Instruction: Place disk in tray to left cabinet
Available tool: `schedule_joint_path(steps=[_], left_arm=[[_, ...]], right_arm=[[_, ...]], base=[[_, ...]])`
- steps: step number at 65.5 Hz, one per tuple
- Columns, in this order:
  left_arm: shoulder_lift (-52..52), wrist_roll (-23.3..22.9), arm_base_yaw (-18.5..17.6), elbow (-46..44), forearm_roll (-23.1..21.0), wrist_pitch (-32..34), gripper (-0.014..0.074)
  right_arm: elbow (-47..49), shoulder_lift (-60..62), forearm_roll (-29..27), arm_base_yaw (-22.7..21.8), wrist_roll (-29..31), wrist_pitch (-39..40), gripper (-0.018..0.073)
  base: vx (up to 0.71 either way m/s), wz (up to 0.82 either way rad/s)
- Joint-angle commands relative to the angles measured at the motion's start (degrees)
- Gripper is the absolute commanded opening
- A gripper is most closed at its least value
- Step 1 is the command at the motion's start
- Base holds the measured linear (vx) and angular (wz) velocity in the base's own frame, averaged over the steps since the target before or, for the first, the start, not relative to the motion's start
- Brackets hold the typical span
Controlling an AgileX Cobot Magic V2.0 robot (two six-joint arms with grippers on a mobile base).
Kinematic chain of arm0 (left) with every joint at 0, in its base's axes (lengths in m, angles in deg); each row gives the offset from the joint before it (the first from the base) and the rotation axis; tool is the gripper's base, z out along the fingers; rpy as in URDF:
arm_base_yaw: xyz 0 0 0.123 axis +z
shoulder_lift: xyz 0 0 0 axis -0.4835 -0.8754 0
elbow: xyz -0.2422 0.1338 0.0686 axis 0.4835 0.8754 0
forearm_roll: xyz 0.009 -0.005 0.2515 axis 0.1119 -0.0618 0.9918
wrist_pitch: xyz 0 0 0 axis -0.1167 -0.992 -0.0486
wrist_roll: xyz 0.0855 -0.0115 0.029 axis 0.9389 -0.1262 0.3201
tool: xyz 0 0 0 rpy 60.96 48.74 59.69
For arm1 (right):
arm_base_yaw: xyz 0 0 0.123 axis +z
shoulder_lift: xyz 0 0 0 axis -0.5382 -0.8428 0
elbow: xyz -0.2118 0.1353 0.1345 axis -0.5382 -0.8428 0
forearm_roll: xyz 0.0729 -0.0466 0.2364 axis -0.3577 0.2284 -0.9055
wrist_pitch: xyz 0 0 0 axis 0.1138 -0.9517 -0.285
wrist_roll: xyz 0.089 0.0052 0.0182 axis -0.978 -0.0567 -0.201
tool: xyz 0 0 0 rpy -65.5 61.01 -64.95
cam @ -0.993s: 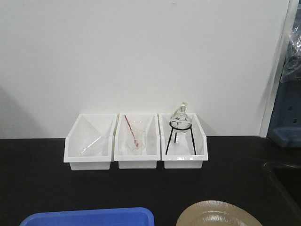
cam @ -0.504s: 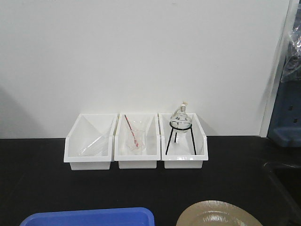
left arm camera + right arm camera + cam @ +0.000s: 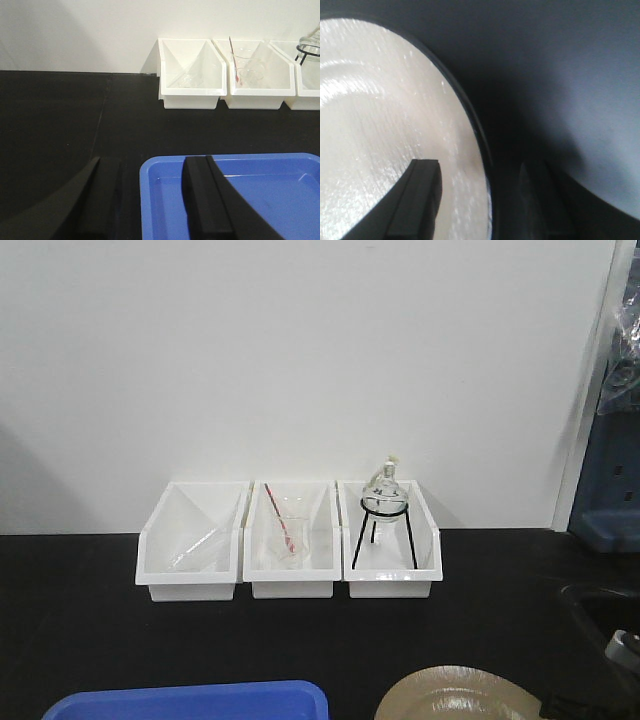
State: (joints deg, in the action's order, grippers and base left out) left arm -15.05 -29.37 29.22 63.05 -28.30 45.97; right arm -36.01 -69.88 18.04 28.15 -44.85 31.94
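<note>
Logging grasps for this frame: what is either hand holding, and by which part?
Nothing is held yet. The right hand is open astride the rim of the disk; the left hand likewise astride the rim of the tray.

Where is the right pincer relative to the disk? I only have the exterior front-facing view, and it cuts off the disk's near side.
Observer: In the right wrist view, the right pincer is open and straddles the rim of the disk. One finger is over the glossy face and the other is outside the rim.
Operator: And the left one?
Observer: The left pincer is open too. It sits astride the left edge of the tray, with one finger over the blue floor and the other over the black table.
Operator: Anything in the tray yet?
Observer: The part the left wrist view shows holds nothing. The disk is not in it.
</note>
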Motion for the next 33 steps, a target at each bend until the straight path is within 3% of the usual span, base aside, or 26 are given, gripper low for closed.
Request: schedule_joint_path(steps=[1, 8, 17, 33], left_arm=[[-0.7, 0.0, 0.0, -1.5, -0.3, 4.8, 0.0423], [-0.7, 0.0, 0.0, -1.5, -0.3, 4.8, 0.0423], [-0.7, 0.0, 0.0, -1.5, -0.3, 4.8, 0.0423], [-0.7, 0.0, 0.0, -1.5, -0.3, 4.8, 0.0423]], right_arm=[[2.3, -0.2, -5.6, -0.1, 7.8, 1.8, 0.0410], [2.5, -2.2, -12.0, -0.1, 16.0, 2.4, 0.0393], [2.5, -4.0, -18.8, -0.1, 22.1, 2.0, 0.0372], [2.5, -4.1, -19.7, -0.2, 24.9, 2.0, 0.0225]], base=[[0.00, 0.00], [0.00, 0.00], [0.00, 0.00], [0.00, 0.00]])
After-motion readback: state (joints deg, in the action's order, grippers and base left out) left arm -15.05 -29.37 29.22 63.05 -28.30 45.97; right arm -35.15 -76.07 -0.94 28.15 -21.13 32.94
